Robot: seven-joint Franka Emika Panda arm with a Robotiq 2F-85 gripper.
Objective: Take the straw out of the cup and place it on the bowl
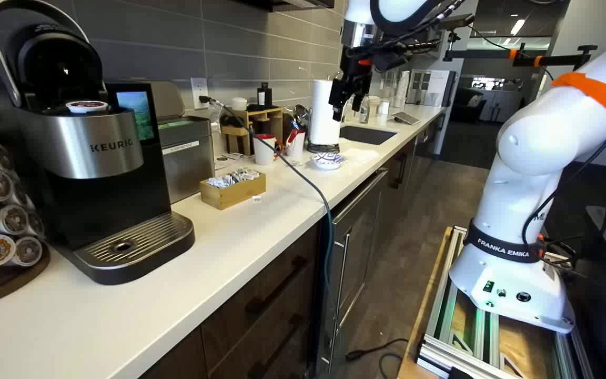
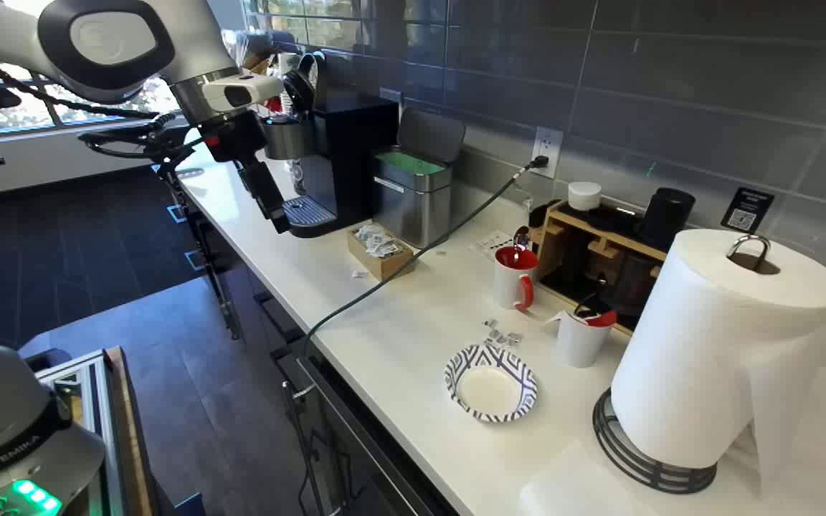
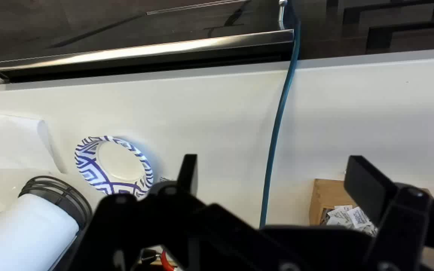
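Note:
A blue-and-white patterned paper bowl (image 2: 488, 393) stands on the counter; it also shows in an exterior view (image 1: 327, 161) and the wrist view (image 3: 121, 162). Two white cups with red insides stand behind it: one with a red handle (image 2: 513, 283), one beside the towel roll (image 2: 579, 342). Both cups hold dark or shiny utensils; I cannot make out a straw for certain. In the wrist view only a red curve (image 3: 167, 261), likely a cup handle, shows below my gripper. My gripper (image 3: 271, 162) is open and empty, high above the counter; it also shows in both exterior views (image 1: 348, 108) (image 2: 280, 223).
A paper towel roll (image 2: 721, 358) stands beside the bowl. A wooden box of packets (image 2: 381, 254), a metal bin (image 2: 413, 197) and a coffee machine (image 1: 87, 147) line the counter. A cable (image 2: 413, 258) crosses it. A wooden rack (image 2: 592, 251) stands behind the cups.

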